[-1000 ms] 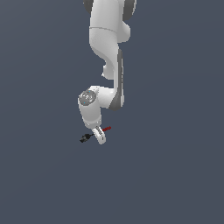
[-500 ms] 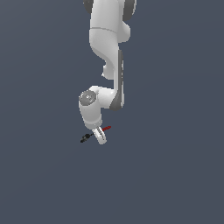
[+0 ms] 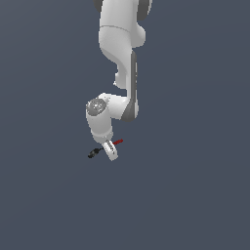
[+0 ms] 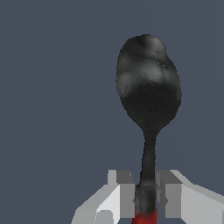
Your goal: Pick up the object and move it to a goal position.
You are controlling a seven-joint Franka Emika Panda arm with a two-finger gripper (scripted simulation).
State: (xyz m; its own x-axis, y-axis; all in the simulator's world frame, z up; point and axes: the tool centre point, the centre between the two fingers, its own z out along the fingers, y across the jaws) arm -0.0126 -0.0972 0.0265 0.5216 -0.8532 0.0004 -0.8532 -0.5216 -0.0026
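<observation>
Two fingers [image 4: 126, 194] of the hand [image 4: 145, 197] clamp the spoon [image 4: 148, 96] mid-handle; light, stiff, likely to pivot.

A flat, uniform dark slate-blue surface [image 3: 195, 195] fills both the exterior view and the wrist view, with no edge, seam or texture visible; whether the stick-like tool [image 3: 103, 148] touches it cannot be told from either view
</observation>
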